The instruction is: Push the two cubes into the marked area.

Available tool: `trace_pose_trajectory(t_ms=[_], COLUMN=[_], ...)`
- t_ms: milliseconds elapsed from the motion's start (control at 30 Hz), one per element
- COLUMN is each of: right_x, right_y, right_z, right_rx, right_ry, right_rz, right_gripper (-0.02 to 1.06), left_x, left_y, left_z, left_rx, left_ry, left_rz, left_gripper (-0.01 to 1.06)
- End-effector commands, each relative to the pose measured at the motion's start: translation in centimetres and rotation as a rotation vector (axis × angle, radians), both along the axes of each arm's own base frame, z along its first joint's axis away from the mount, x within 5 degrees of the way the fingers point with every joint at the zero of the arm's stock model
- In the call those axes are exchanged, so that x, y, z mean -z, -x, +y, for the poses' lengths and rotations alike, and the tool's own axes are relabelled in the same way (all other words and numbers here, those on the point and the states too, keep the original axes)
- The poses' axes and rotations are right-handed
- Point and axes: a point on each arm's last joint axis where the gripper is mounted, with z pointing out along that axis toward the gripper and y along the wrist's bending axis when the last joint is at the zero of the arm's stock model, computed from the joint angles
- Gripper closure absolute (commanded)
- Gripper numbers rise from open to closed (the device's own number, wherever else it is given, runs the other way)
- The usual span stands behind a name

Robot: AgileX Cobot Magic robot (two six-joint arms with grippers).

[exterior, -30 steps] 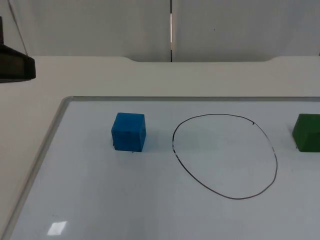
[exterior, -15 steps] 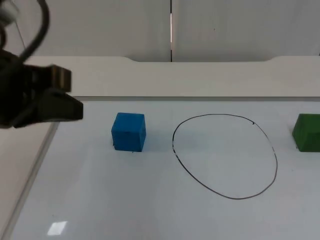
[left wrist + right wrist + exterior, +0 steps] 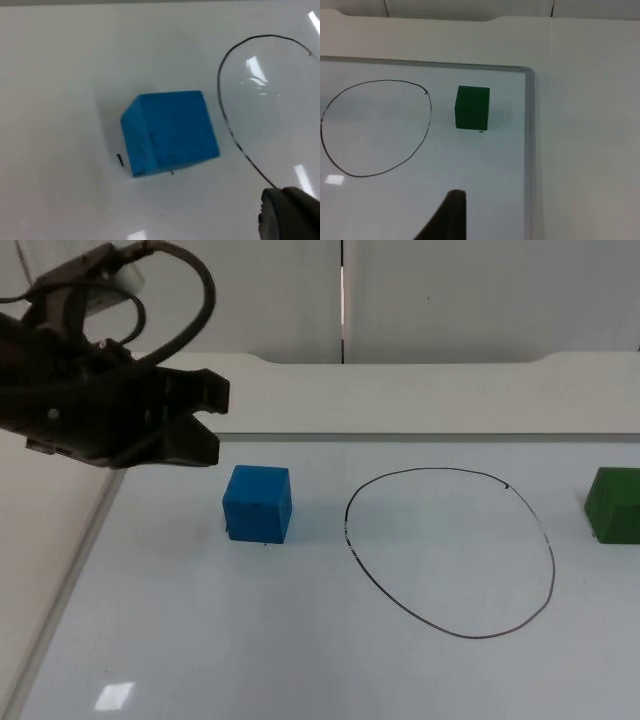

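Our left gripper (image 3: 205, 420) hangs with its fingers parted, and the blue cube (image 3: 258, 503) sits just ahead of it and below, flat on the whiteboard (image 3: 300, 660), with the drawn ring (image 3: 449, 553) beyond the cube on the same line. We judge the cube light and stiff, foam or plastic by its look, and the board glossy — so it should slide easily but may spin if we catch a corner. We would not grasp it; we would set a finger flat against the face nearest the gripper, low and centred, and push towards the ring. The green cube (image 3: 472, 107) lies ahead of our right arm, which waits; whether the right gripper's fingers are apart we cannot tell.
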Motion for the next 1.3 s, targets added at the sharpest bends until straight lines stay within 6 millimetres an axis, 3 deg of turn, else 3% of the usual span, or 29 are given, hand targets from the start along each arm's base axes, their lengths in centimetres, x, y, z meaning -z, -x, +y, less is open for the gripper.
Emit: trace_pose_trajectory(t_ms=[0, 300, 700, 1000, 1267], right_x=[0.0, 0.0, 0.0, 0.0, 0.0], right_y=[0.1, 0.1, 0.1, 0.1, 0.1], right_z=[0.0, 0.0, 0.0, 0.0, 0.0], right_rx=[0.000, 0.000, 0.000, 0.000, 0.000], right_ry=[0.015, 0.015, 0.015, 0.015, 0.015], right_rz=[-0.008, -0.008, -0.008, -0.008, -0.008], right_gripper=[-0.01, -0.01, -0.01, -0.01, -0.01], left_x=[0.2, 2.3, 4.1, 7.5, 9.3], left_y=[-0.7, -3.2, -4.8, -6.2, -6.3], left_z=[-0.1, 0.6, 0.4, 0.1, 0.0], left_rx=[-0.019, -0.116, -0.129, -0.129, -0.137], left_ry=[-0.006, -0.123, -0.151, -0.166, -0.165], left_rz=[-0.004, -0.013, 0.011, 0.085, 0.132], left_gripper=[1.05, 1.05, 1.05, 1.05, 1.05])
